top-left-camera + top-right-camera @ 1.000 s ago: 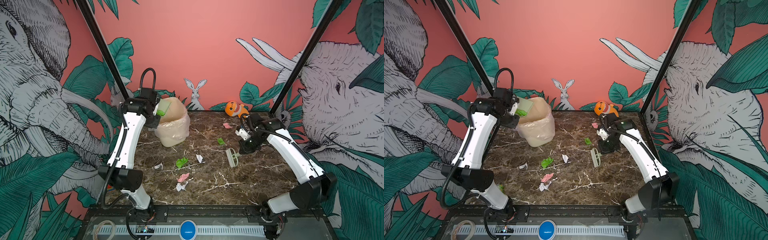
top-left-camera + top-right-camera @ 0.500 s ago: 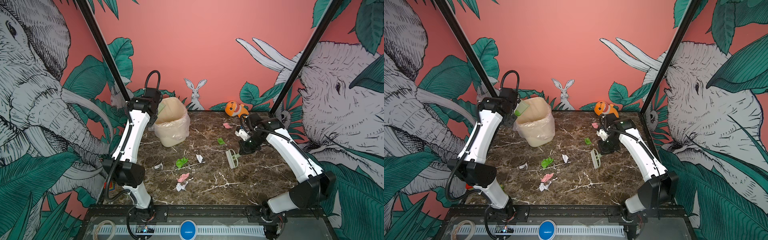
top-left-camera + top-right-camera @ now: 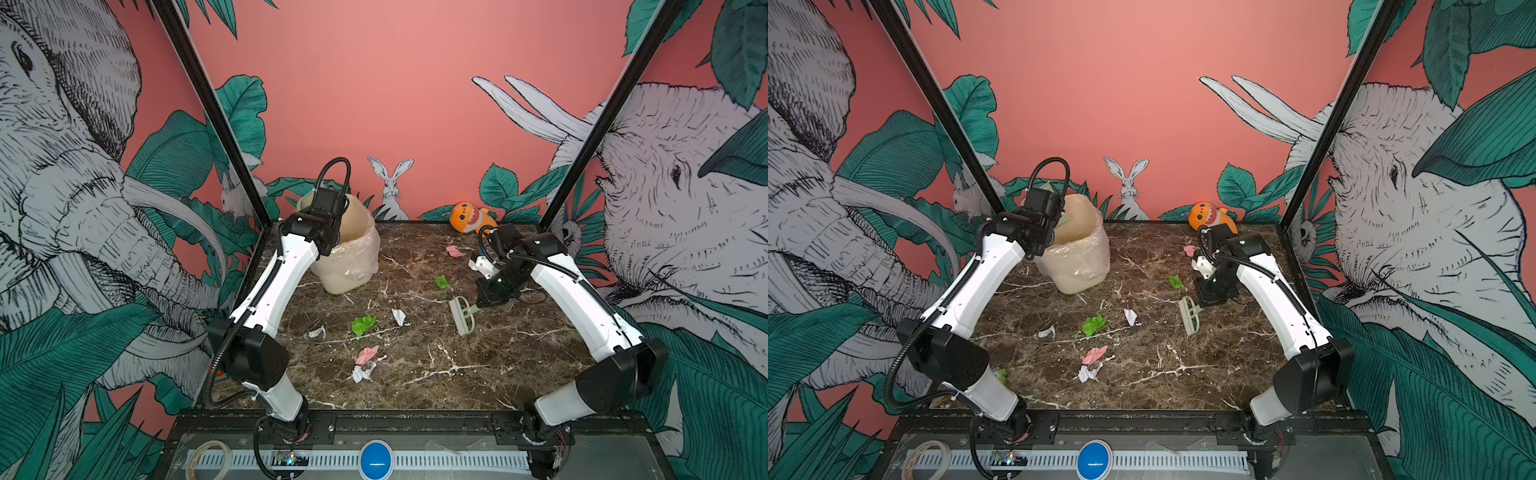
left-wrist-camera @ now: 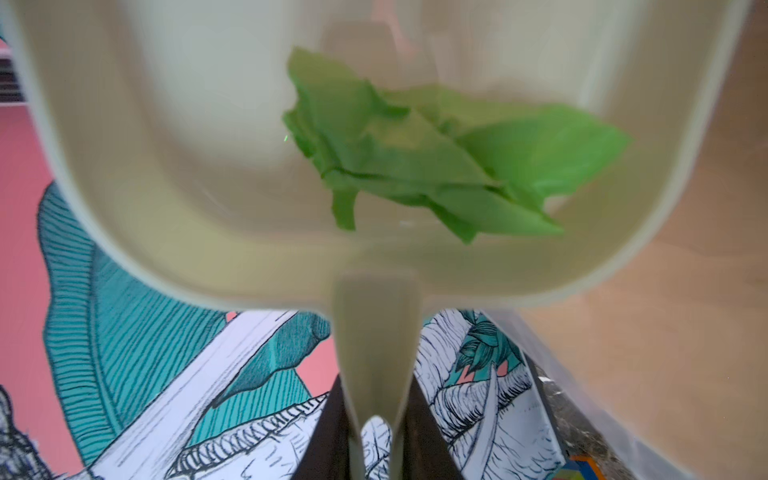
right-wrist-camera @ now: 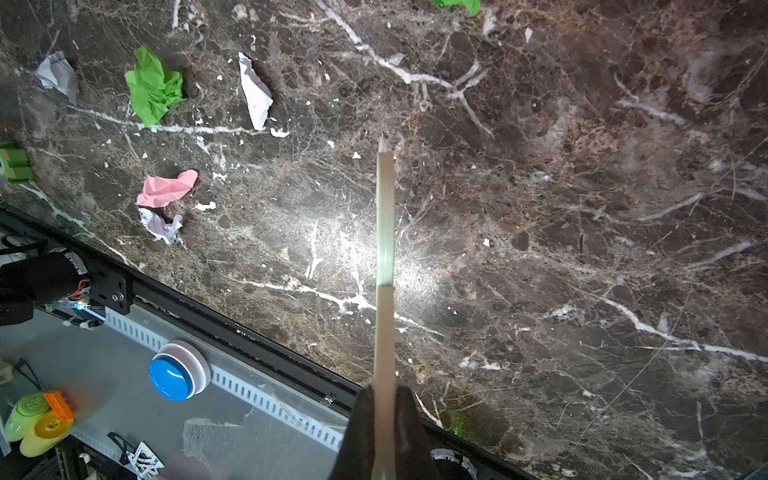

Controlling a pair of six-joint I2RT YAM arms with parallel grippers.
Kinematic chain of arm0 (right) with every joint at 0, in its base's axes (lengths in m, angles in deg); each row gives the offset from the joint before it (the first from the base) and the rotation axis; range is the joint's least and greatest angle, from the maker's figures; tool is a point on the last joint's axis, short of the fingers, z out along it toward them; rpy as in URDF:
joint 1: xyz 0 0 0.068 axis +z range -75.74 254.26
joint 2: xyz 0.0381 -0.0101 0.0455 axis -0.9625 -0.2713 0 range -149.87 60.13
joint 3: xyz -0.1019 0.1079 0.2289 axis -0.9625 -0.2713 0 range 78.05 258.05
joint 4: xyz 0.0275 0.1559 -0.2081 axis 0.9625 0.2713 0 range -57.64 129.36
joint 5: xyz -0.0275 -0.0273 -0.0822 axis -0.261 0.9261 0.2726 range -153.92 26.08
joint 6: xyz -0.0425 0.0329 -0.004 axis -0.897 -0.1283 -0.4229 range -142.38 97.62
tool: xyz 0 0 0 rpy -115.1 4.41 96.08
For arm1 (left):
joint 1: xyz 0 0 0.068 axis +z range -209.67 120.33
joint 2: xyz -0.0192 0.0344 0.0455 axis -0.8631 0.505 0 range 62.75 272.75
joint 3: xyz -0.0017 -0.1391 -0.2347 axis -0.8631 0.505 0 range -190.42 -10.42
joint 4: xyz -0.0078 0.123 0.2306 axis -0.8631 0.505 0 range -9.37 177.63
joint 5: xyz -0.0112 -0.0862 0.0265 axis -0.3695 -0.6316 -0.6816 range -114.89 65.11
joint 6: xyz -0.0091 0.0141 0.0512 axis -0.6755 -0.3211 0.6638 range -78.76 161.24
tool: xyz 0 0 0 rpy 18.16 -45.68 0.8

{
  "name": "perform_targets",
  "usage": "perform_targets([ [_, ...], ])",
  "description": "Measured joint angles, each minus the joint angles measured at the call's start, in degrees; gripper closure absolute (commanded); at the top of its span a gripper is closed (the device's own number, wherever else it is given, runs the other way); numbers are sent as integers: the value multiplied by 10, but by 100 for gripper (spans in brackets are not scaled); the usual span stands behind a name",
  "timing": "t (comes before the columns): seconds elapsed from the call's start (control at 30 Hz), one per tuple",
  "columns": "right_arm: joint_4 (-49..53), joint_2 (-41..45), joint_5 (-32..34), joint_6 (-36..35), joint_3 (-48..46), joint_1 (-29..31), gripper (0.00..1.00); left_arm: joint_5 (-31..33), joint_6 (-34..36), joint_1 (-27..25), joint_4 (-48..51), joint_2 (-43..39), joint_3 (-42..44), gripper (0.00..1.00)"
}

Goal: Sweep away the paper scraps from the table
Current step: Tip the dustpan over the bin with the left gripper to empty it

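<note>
Several paper scraps lie on the table [image 3: 457, 374]: green [image 3: 364, 324], white [image 3: 399, 316], pink [image 3: 367, 354], and more toward the back [image 3: 442, 282]. My left gripper [image 4: 376, 436] is shut on the handle of the pale green dustpan [image 4: 208, 187], raised at the back-left rim of the bin [image 3: 353, 253]. A crumpled green scrap [image 4: 415, 166] lies in the pan. My right gripper [image 3: 492, 297] is shut on the brush [image 3: 462, 315], held low over the table right of the scraps. In the right wrist view the brush [image 5: 384, 232] shows edge-on.
An orange plush toy [image 3: 471, 217] lies at the back right corner. The lined bin stands at the back left. Black frame posts rise at both back corners. A blue button [image 3: 375, 460] and a tape roll [image 3: 206, 457] sit on the front ledge.
My left arm has swung the dustpan from the bin's left side up and round to its back-left rim. The right arm, the brush and the scraps on the table have stayed put.
</note>
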Motion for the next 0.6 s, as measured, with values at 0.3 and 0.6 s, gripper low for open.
perform_targets([
  [0.3, 0, 0, -5, -3, 0, 0, 100, 70, 173, -15, -181, -51, 102, 90],
  [0.6, -1, 0, -8, -3, 0, 0, 100, 87, 301, -30, -315, -75, 170, 90],
])
